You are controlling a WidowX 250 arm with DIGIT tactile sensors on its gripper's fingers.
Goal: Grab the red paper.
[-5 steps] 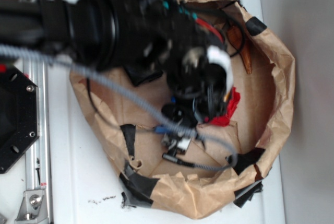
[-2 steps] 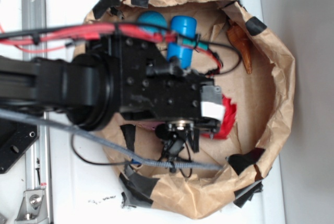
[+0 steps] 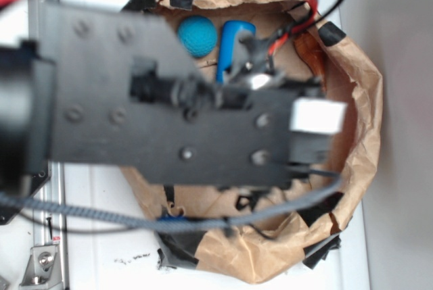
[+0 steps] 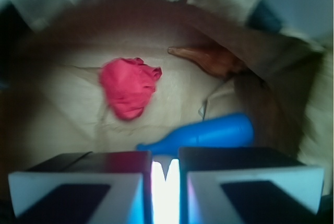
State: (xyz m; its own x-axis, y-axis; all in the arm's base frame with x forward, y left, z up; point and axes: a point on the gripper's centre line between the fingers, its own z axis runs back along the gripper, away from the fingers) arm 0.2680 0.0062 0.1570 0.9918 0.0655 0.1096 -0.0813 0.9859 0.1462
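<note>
the red paper lies loose on the floor of the paper bag, untouched, with bare floor all round it; in the exterior view the arm hides it completely. the gripper sits high above the bag floor and holds nothing: in the wrist view its two pads show nearly together at the bottom edge, only a thin bright slit between them, so it looks clenched or close to it. the step in hand, as i judge it, is the approach. to do it well, open the jaws wide first, then carry the gripper over the paper, which lies up and left of centre in the wrist view, and come straight down on the middle of the wad. the blue bottle lies just ahead of the pads, between them and the paper, so pass above it, not through it. the brown pointed thing lies near the wall to the right, apart from the paper. the wad is soft and should crush a little, so close fully.
</note>
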